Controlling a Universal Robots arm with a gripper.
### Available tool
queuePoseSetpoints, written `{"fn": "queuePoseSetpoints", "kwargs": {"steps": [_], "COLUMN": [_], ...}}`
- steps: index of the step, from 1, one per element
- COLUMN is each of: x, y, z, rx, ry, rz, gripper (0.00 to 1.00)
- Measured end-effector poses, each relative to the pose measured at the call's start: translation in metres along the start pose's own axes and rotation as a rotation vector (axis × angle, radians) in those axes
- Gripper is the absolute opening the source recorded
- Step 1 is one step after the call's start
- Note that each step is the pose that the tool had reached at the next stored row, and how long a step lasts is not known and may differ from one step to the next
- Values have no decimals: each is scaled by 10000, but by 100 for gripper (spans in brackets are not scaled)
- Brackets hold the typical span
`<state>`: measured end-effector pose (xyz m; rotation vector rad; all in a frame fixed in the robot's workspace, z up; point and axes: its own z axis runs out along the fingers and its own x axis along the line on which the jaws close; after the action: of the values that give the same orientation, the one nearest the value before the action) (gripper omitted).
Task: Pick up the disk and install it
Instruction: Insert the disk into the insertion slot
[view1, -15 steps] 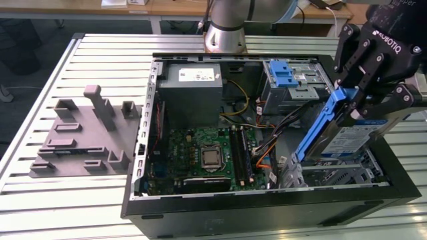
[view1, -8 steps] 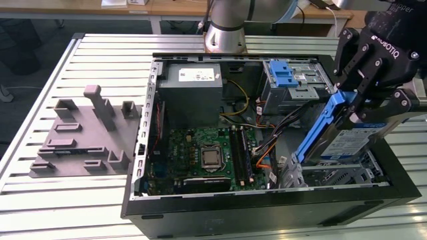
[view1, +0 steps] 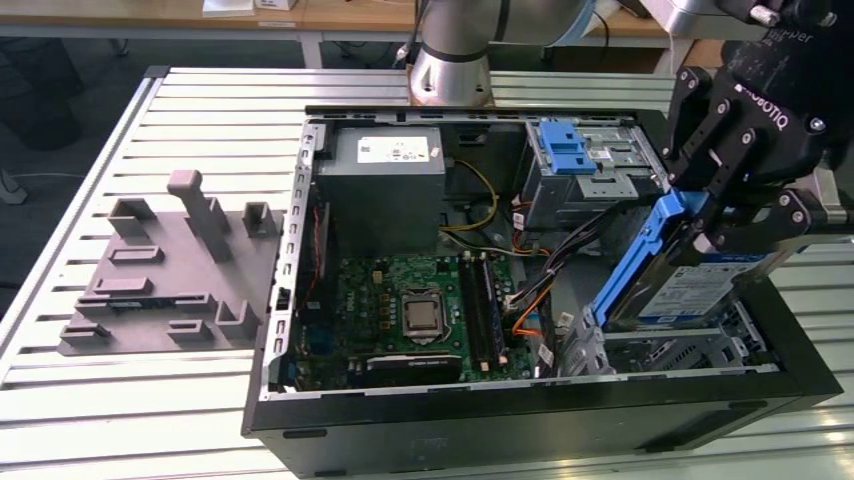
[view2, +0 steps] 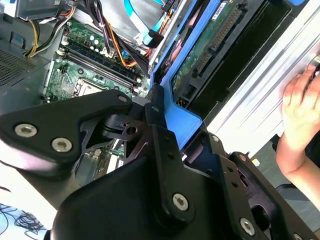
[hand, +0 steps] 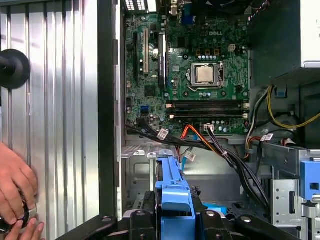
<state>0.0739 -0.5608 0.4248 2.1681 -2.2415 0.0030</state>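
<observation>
The black multi-link gripper (view1: 705, 214) has its fingers pressed together on the blue plastic carrier rail of the disk (view1: 694, 288), a flat silver hard drive with a blue-and-white label. In both wrist views the pinch is plain: dark fingers (view2: 156, 116) close on the blue rail from either side, and the gripper (hand: 173, 221) has the rail clamped between them.

The disk stands on edge, tilted, at the exterior view's right end of the open black computer case (view1: 534, 425). Its lower end is down in the silver sheet-metal bay (view1: 667, 352); whether it is seated cannot be told. In the second wrist view its green circuit-board underside (view2: 210, 45) faces the camera.

The case lies on a slatted aluminium table (view1: 200, 110). Inside are the green motherboard (view1: 414, 300), a large grey box with a white printed sticker (view1: 387, 175) and a metal cage with a blue latch (view1: 574, 150). A grey moulded fixture (view1: 160, 270) sits on the table beside the case.

A person's hand (hand: 15, 187) rests on the table just outside the case wall.
</observation>
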Motion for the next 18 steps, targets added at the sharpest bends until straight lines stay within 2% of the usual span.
{"fn": "queuePoseSetpoints", "kwargs": {"steps": [9,10,18], "x": [-1,0,5], "y": [0,0,-2], "z": [6,14,158], "rx": [-1,-1,-1], "ry": [0,0,0], "rz": [0,0,0], "gripper": [38,44,43]}}
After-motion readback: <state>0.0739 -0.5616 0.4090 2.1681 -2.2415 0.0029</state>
